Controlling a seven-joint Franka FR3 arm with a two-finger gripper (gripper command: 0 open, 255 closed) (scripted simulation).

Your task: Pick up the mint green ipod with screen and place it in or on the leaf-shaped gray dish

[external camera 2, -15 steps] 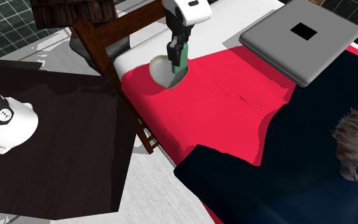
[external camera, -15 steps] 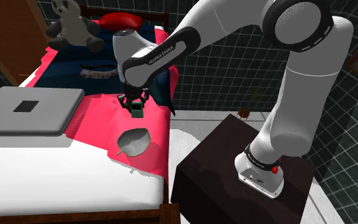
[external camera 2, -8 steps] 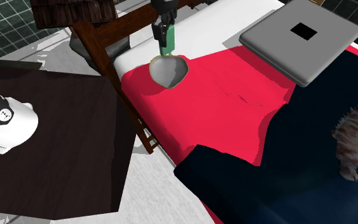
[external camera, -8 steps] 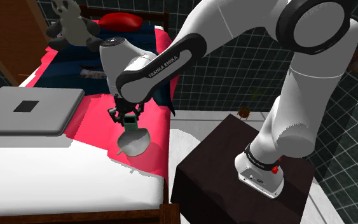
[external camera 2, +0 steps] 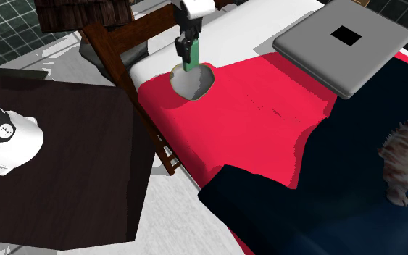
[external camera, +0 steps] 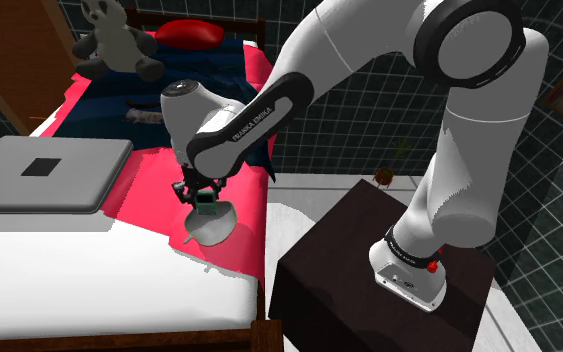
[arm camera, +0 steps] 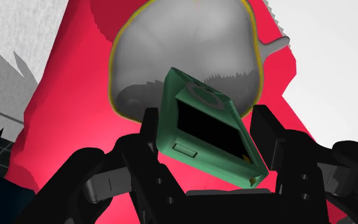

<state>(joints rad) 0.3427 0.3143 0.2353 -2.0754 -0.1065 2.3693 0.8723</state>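
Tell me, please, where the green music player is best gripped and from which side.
Across its two long edges, coming from the screen end, as the fingers hold the music player now: it is flat and narrow enough to fit between them.

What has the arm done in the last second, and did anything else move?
The gripper carried the green iPod across the red cover and down; it now hangs just over the grey leaf-shaped dish. Its fingers stayed clamped on the iPod; nothing was let go. The dish, grey laptop and toy panda stayed put.
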